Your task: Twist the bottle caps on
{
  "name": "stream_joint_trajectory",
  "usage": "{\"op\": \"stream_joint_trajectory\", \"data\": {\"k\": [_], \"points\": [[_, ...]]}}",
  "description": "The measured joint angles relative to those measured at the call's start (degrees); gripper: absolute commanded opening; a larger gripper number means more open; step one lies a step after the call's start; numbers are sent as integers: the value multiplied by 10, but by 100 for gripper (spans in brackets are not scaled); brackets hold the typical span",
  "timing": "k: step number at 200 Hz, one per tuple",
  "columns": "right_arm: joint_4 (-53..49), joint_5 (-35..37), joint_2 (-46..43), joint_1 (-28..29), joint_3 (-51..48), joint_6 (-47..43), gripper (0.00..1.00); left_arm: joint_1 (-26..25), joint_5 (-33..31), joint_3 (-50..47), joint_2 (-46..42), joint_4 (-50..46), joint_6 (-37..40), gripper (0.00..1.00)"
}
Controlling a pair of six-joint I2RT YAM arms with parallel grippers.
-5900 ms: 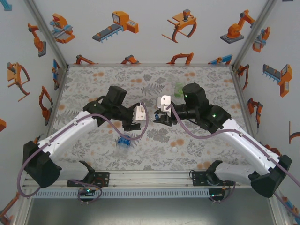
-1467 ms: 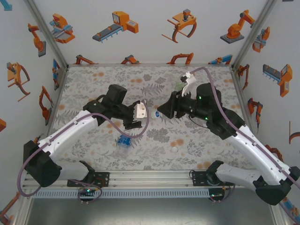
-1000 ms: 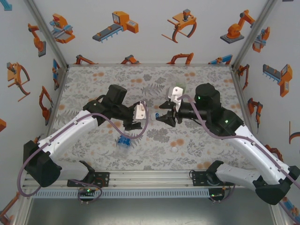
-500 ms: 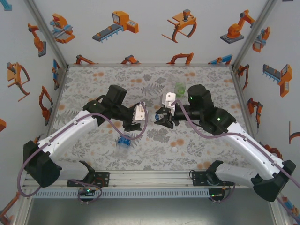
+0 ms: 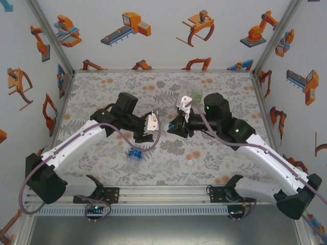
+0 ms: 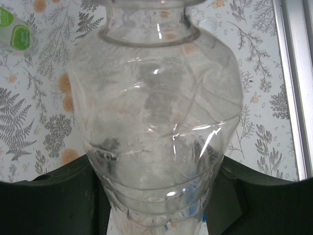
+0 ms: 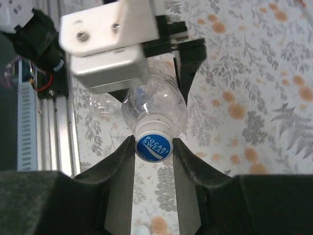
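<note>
Blue on top and white round its rim, the cap (image 7: pixel 153 148) reads POCARI SWEAT and sits on the neck of the clear bottle (image 6: pixel 156 112). The right gripper (image 7: pixel 153 146) is clamped on it, one dark finger pressed against each side of the cap with no gap showing; the fingers (image 7: pixel 122 164) reach in from the near edge of the right wrist view. The left gripper (image 6: pixel 156 169) is closed round the bottle's body near its base, a dark finger on either side of the ribbed lower part. The bottle is held off the floral table (image 5: pixel 102 92), lying roughly level between the two arms over the middle of the surface, its neck towards the right arm. A green bottle (image 5: pixel 195 95) sits farther back, just beyond the right arm's wrist. A blue-labelled bottle (image 5: pixel 135 154) rests on the table nearer the bases, below the left gripper in the overhead view. A small white cap (image 5: pixel 189 164) lies alone on the table towards the front, well apart from the bottles.
</note>
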Motion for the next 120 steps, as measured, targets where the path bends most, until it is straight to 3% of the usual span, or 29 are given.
{"op": "stream_joint_trajectory", "data": {"k": [74, 97, 120], "points": [[-15, 154, 0, 2, -14, 569, 0, 3, -24, 0, 3, 3, -7, 0], [-25, 172, 0, 2, -17, 673, 0, 3, -27, 0, 5, 3, -9, 0], [-32, 177, 4, 2, -16, 719, 0, 3, -32, 0, 5, 1, -9, 0]]}}
